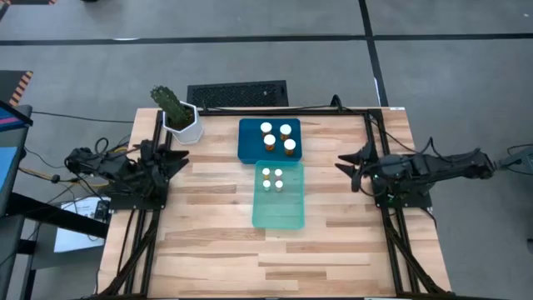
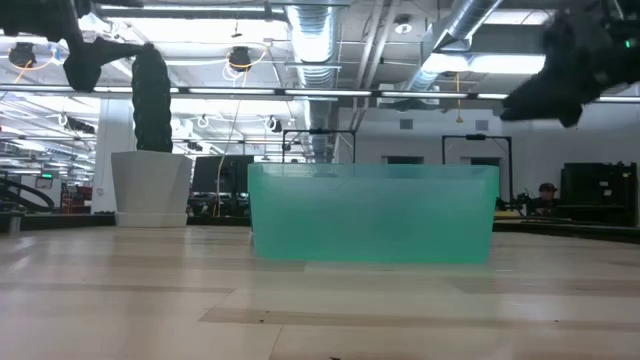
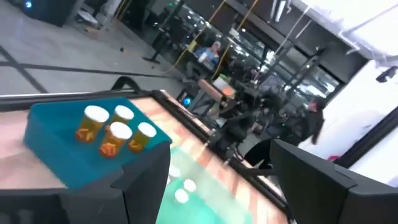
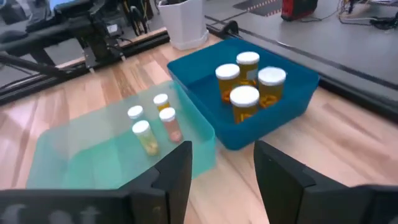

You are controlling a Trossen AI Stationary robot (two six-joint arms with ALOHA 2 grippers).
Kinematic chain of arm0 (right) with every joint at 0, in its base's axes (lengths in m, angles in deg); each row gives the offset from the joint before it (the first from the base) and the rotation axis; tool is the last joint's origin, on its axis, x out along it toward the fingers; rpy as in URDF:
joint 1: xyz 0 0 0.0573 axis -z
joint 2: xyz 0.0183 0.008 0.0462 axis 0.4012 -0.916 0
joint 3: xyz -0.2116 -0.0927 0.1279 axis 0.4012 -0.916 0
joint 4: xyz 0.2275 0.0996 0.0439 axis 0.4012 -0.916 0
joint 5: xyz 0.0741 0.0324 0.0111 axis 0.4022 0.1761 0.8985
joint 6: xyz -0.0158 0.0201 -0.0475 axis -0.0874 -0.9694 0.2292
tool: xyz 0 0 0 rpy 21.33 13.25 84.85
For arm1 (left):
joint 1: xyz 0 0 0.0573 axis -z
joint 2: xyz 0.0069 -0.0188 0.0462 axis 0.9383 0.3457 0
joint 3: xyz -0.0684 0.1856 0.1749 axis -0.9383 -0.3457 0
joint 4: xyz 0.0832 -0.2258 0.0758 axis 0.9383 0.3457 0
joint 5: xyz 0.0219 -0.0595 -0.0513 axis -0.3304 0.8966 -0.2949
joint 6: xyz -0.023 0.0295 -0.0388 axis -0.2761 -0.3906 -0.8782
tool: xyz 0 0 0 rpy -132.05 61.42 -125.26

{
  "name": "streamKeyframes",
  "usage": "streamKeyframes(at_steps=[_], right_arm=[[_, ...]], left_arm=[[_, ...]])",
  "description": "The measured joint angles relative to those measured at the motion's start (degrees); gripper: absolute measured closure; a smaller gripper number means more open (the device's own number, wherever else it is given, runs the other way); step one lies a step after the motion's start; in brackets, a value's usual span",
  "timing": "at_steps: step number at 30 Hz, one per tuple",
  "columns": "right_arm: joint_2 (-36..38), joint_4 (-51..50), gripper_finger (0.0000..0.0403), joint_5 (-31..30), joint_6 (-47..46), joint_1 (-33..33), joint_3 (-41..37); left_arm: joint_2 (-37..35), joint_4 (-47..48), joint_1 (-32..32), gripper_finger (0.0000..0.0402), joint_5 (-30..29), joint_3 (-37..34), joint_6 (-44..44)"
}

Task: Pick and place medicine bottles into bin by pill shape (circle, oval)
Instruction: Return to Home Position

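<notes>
From above: a wooden table (image 1: 216,250), with a blue bin (image 1: 250,154) toward the back middle and a green bin (image 1: 279,212) set right against its front edge. Inside the blue bin, four wide bottles (image 1: 270,141), upright, white caps up, in a tight cluster. Inside the green bin, four slim bottles (image 1: 266,184), upright in a small square at the end nearest the blue bin. Left gripper (image 1: 185,158) parked at the table's left edge, pointing inward, well apart from both bins. Right gripper (image 1: 340,163) parked at the right edge, facing it across the table. A white plant pot (image 1: 185,125) with a cactus at the back left, just behind the left gripper.

From table height: the green bin (image 2: 372,215) broadside in the middle, its see-through wall too hazy to show the bottles. Plant pot (image 2: 150,188) off to one side. Dark arm parts high in both upper corners, well above the wood; cannot tell the finger spacing here.

From the left wrist: the blue bin (image 3: 56,155) with the wide bottles (image 3: 118,138) standing in it, amber with white caps. White caps of the slim bottles (image 3: 183,190) low in the green bin. Left fingers (image 3: 143,186) spread wide apart, empty.

From the right wrist: both bins side by side, corners touching or nearly so. Wide bottles (image 4: 244,102) clustered in the blue bin, slim bottles (image 4: 142,135) grouped in the green bin near the shared side. Plant pot (image 4: 183,22) beyond. Right fingers (image 4: 177,174) apart, gripping nothing.
</notes>
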Motion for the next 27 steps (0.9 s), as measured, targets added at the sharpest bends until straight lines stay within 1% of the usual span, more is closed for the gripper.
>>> streamKeyframes(at_steps=[3, 8, 10, 13, 18, 21, 23, 27], right_arm=[[3.4, 1.3, 0.0224, 0.0, -1.6, 0.0, -3.9], [8.7, 4.0, 0.0224, 0.0, -1.6, 0.1, -8.5], [10.7, 6.2, 0.0227, 0.0, -0.6, 0.1, -10.4], [13.7, 9.3, 0.0233, 0.1, 1.4, 0.0, -12.8], [18.6, 16.8, 0.0248, 5.7, 6.1, 0.1, -16.1], [18.6, 22.9, 0.0260, 11.5, 10.6, 0.1, -17.4], [18.7, 26.3, 0.0270, 14.4, 13.1, 0.1, -18.4], [17.9, 26.3, 0.0292, 15.6, 13.4, 0.2, -19.5]], left_arm=[[0.1, 0.7, 0.0, 0.0136, 0.6, 0.4, -0.2], [0.1, 7.9, 0.0, 0.0136, -1.1, 0.3, -4.8], [0.1, 10.4, 0.0, 0.0136, -1.6, 0.3, -6.1], [0.1, 10.4, 0.0, 0.0136, -2.5, 0.3, -6.5], [0.1, 7.6, 0.0, 0.0136, -0.2, 0.3, -6.4], [0.1, 3.4, 0.0, 0.0136, 3.6, 0.3, -4.6], [0.1, 1.4, 0.0, 0.0136, 4.8, 0.3, -3.2], [0.1, 2.2, 0.0, 0.0136, 4.9, 0.3, -0.3]])
